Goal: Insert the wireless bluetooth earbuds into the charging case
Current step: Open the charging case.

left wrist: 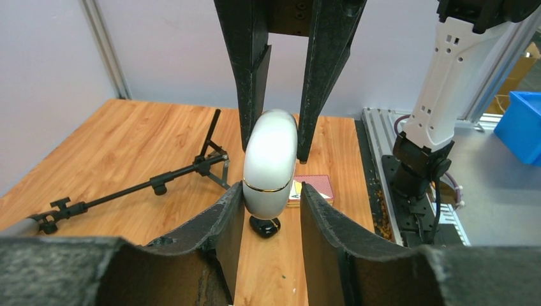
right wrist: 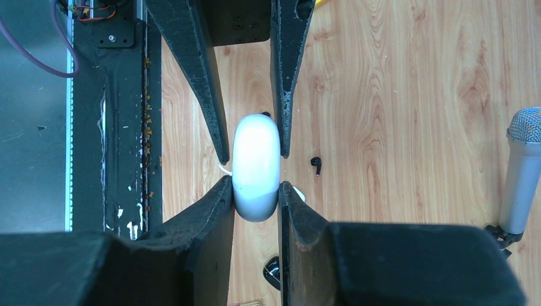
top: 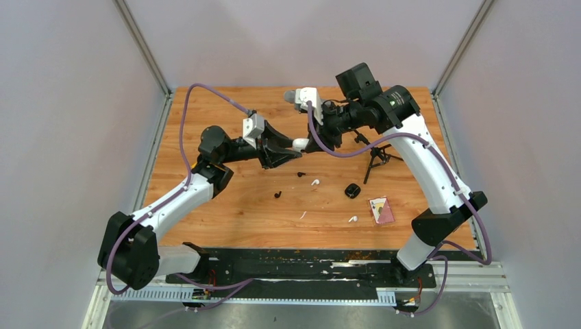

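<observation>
None of the wireless bluetooth earbuds [top: 315,182] sits in a case yet, so the task looks barely begun. All four lie loose on the table [top: 226,219] below the two pincers. One black earbud [top: 301,174] and one white earbud [top: 315,182] are almost straight beneath the meeting fingertips. A second black earbud [top: 277,195] lies lower, on the left pincer's side. A second white earbud [top: 353,219] is well apart from them, toward the base of the right arm.

What is in hand is the white charging case [left wrist: 270,164]. It is held up in the air, clear of the table, between both pincers, which face each other tip to tip. The left pincer [left wrist: 271,191] is narrowed around one end of it, its fingers flanking the rounded shell closely. The right pincer [right wrist: 255,183] is pinched on the opposite end, both pads touching.

The thin gold seam around the case looks closed, so I judge the lid is not yet open. A black charging case [top: 352,190] rests on the table below, on the right pincer's side. Whether it stands open I cannot tell.

Nearly everything is left to do: the lid must come up, the case must be set down or steadied, and each earbud must be picked up and seated.
</observation>
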{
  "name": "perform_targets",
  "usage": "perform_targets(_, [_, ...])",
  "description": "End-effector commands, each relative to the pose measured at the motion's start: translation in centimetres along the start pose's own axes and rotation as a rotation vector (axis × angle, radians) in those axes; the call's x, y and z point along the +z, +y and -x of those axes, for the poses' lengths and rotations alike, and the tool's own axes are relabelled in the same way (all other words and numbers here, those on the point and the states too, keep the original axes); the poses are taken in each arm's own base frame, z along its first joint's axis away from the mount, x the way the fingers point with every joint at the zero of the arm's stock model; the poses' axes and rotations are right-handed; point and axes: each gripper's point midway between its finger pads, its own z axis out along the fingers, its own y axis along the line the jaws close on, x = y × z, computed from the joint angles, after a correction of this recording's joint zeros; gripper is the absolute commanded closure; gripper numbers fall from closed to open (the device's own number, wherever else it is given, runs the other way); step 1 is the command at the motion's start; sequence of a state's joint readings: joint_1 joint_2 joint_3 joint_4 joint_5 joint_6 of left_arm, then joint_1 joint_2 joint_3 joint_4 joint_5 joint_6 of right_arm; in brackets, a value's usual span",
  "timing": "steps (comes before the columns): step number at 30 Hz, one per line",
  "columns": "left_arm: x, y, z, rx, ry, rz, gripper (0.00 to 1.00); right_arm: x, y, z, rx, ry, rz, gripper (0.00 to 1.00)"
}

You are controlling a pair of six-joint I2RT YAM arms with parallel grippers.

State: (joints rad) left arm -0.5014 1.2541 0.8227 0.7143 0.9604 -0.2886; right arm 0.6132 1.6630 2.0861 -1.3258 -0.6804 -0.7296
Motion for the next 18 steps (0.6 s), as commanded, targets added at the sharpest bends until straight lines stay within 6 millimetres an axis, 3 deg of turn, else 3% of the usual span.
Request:
perform_targets(1, [0.06,0.39,0.37,0.027,-0.006,0.009,0.54,-1.34,-0.35,2.59,-0.041,-0.069,-0.055,1.0])
perform_targets(18, [0.59,0.78,0.48,-0.013,-0.014,0.018,0.57,-0.62,-0.92,2.42,-0.033,-0.047,-0.088,1.0])
